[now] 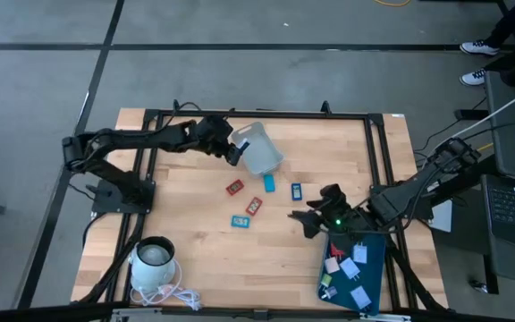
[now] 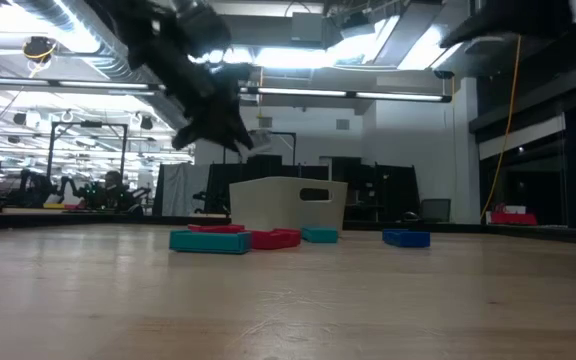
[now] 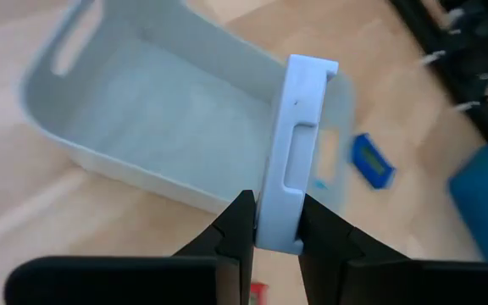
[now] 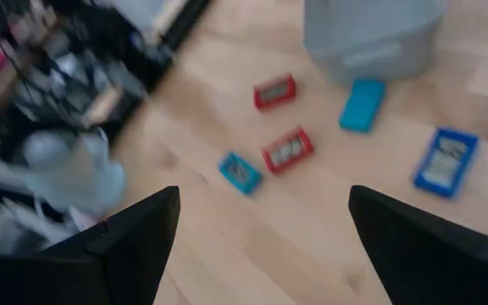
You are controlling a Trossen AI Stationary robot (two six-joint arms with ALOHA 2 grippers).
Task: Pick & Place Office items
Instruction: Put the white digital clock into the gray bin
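Note:
My left gripper (image 1: 233, 148) is shut on a white piece over the translucent grey bin (image 1: 260, 148) at the table's far middle; the bin also shows in the low view (image 2: 288, 204). Loose office items lie on the wood near the bin: two red pieces (image 1: 234, 188) (image 1: 254, 206), a blue piece (image 1: 270, 183) (image 1: 296, 189) and two light-blue pieces (image 1: 240, 221). My right gripper (image 1: 315, 220) is open and empty, just right of these pieces. Its wrist view shows the pieces beyond its spread fingers (image 4: 261, 246). My left gripper pinches the white piece by one end. One finger (image 3: 237, 227) is on one side and one (image 3: 318, 230) on the other side. The fingers come from the table's left side. The white piece is clear of the table.
A dark-teal tray (image 1: 372, 249) with several small pieces lies at the near right, under my right arm. A white round appliance (image 1: 154, 259) with a coiled cord stands at the near left. A black frame runs around the table's edges.

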